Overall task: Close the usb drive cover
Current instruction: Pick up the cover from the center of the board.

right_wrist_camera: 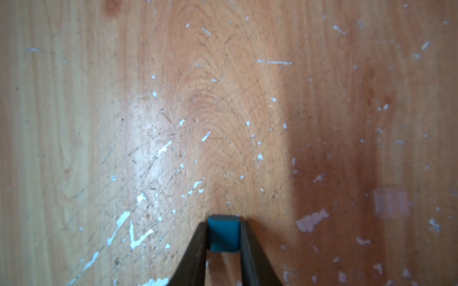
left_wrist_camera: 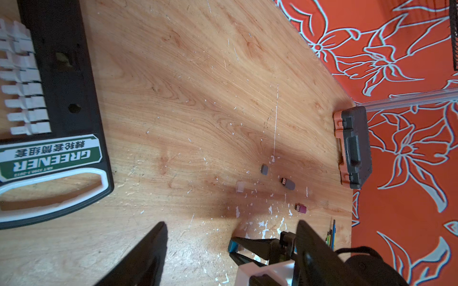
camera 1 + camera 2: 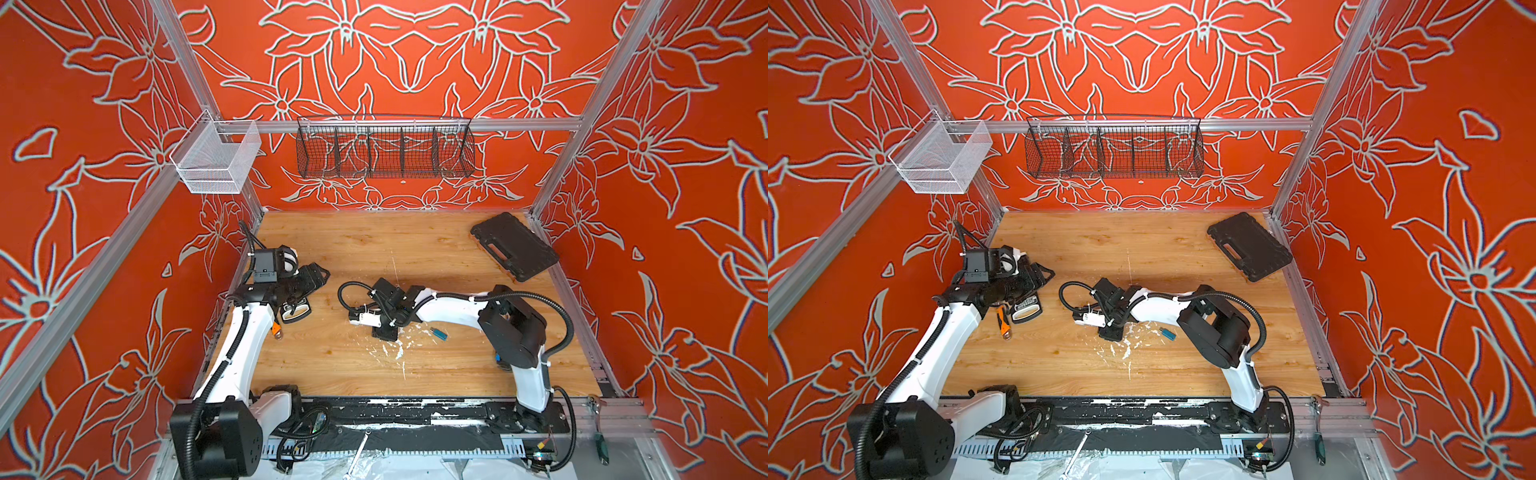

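**A:** Where is the blue cover (image 1: pixel 224 235) sitting?

**B:** At the lower centre of the right wrist view. The right gripper (image 1: pixel 224 222) is clamping it, one dark finger (image 1: pixel 195 250) pressing on each side, low over the scratched wooden table (image 1: pixel 223 111).

**A:** And the blue usb drive (image 3: pixel 439 333)?

**B:** It is lying flat on the wood a little right of centre in both top views. It is just to the right of that gripper, apart from it and from the cover.

**A:** What is the left gripper (image 2: pixel 231 222) doing?

**B:** It is hovering near the left edge of the table in the top views, next to a black socket holder (image 2: pixel 62 81). In the left wrist view its fingers (image 2: pixel 148 252) are standing wide apart at the bottom of the frame. The clamped cover is showing low in the frame between them.

**A:** Anything else lying around?

**B:** A black case (image 3: pixel 513 245) is resting at the upper right corner of the table.
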Motion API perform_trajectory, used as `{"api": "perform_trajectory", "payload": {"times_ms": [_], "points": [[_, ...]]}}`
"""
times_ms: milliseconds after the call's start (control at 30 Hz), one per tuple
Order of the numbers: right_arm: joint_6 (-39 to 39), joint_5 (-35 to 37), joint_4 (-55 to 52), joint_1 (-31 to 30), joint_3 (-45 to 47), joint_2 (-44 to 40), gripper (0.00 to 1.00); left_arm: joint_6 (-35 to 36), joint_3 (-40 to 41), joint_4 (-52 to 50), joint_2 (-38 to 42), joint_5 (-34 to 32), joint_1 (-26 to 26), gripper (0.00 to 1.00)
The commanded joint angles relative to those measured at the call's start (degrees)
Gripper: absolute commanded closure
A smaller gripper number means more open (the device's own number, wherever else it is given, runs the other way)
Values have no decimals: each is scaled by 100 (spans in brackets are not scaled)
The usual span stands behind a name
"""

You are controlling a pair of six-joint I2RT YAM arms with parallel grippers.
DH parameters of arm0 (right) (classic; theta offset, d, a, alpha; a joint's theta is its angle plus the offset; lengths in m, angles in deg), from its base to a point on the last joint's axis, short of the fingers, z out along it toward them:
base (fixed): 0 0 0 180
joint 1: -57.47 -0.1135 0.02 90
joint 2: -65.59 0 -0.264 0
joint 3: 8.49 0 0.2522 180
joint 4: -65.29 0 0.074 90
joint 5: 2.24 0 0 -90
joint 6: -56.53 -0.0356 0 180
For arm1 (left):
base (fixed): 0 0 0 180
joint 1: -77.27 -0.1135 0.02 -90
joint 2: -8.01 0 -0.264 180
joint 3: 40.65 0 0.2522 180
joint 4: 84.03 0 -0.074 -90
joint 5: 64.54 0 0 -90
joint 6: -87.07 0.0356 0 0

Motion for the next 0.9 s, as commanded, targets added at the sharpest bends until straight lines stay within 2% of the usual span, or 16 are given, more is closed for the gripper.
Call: {"api": "perform_trajectory", "payload": {"times_ms": [0,200,500,600,700,867], "points": [[222,-57,298,17,309,-413,77,84,168,-90,-66,243,-36,25],[657,-480,427,305,612,-938,77,170,402,-117,-198,746,-38,30],[1473,-792,115,515,783,-1012,77,134,818,132,-434,1587,-35,40],[1509,-861,151,557,834,-1065,77,74,1004,285,-483,1924,-8,41],[1541,-1029,480,600,1069,-1294,78,-38,1253,506,-503,2105,168,44],[1623,-1128,663,672,1202,-1562,78,-243,1410,853,-680,2185,848,46]]}}
